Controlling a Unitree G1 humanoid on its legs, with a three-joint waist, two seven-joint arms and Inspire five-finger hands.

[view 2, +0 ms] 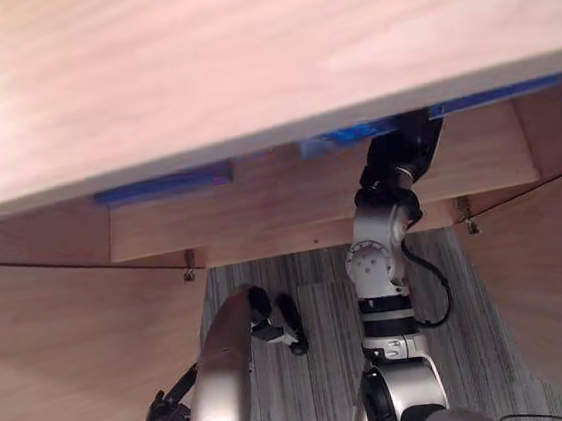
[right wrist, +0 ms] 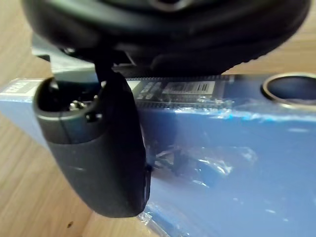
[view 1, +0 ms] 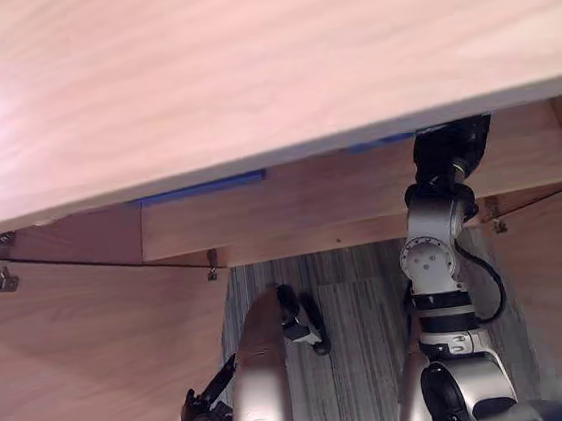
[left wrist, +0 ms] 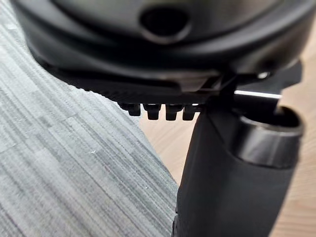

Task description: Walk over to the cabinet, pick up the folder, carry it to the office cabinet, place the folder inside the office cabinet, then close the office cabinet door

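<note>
Keep left hand [left wrist: 148, 54], hanging slack and empty low over the floor [left wrist: 64, 163], clear of the left door [view 1: 76, 363]. Treat right hand [view 1: 453, 152], reaching onto the shelf [view 1: 311, 207] and laid against the folder [right wrist: 237, 158], as unconfirmed: impossible to tell whether clamped or merely resting. Expect a likely slip or tilt of the folder, now on the shelf just under the top [view 1: 245, 63], if moved on a weak hold, plus snagging on the top's front edge or a protruding corner blocking door closure.
</note>
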